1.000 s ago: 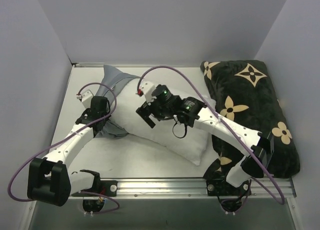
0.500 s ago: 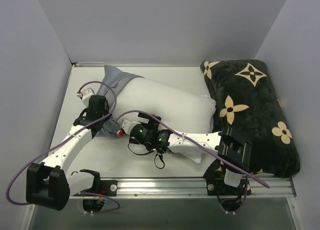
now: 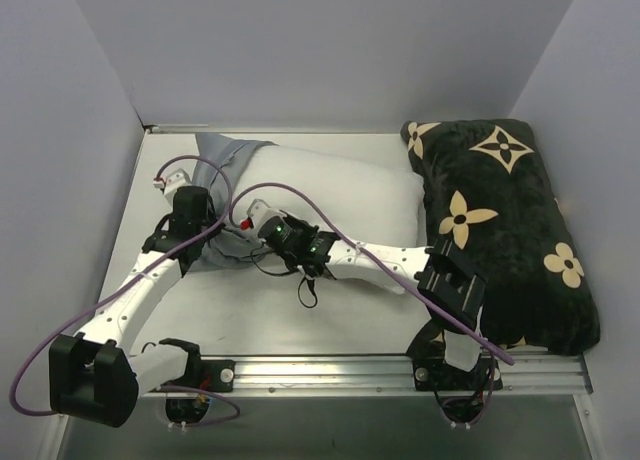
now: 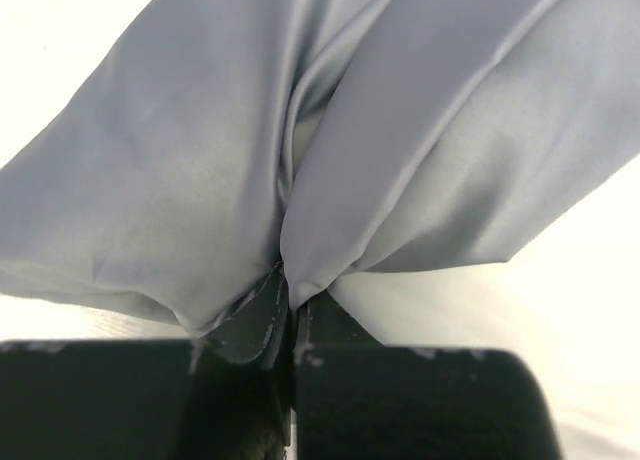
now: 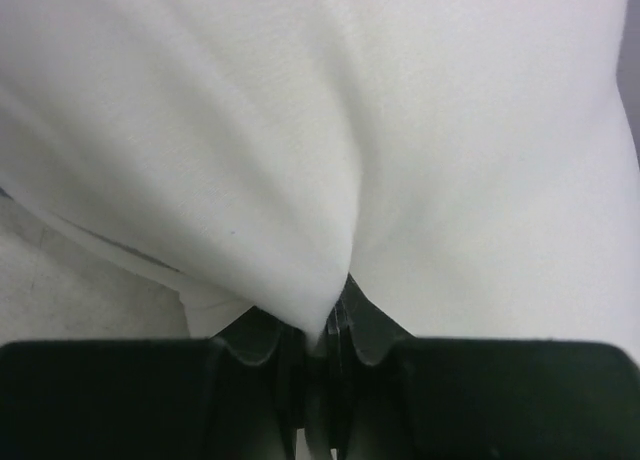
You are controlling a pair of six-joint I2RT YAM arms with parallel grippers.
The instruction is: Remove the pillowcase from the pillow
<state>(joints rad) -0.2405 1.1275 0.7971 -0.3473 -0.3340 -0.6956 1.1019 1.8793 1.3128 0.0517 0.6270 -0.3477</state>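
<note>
Left gripper (image 4: pixel 290 310): clenched on a fold of the pillowcase (image 4: pixel 200 180); grey cloth is pinched tight between its jaws.
Right gripper (image 5: pixel 325 330): clamped on a small pinch of the pillow (image 5: pixel 300 130); only white cover shows in the bite.
Pillowcase: bunched over the pillow's left end, towards the far-left corner of the tabletop (image 3: pixel 270 315).
Pillow: lies across the middle of the tabletop, mostly bare, with its right end against the cushion (image 3: pixel 510 230).
Cushion: along the right edge, apart from both grippers.
Stage: probably the last stretch, with one end left to slide free.
Risk, slip: the right bite is thin. If it lets go under the pull, the pillow would likely drag along with the case instead of parting from it.
Risk, snag: the cloth is gathered tightly, so a plump corner could jam in the mouth and stall the pull.
Risk, crowding: the two wrists sit close together and the right cable loops near the left arm, so diverging pulls could foul one on the other.
Risk, cushion: hauling the pillow rightward could shove the cushion towards the edge.
</note>
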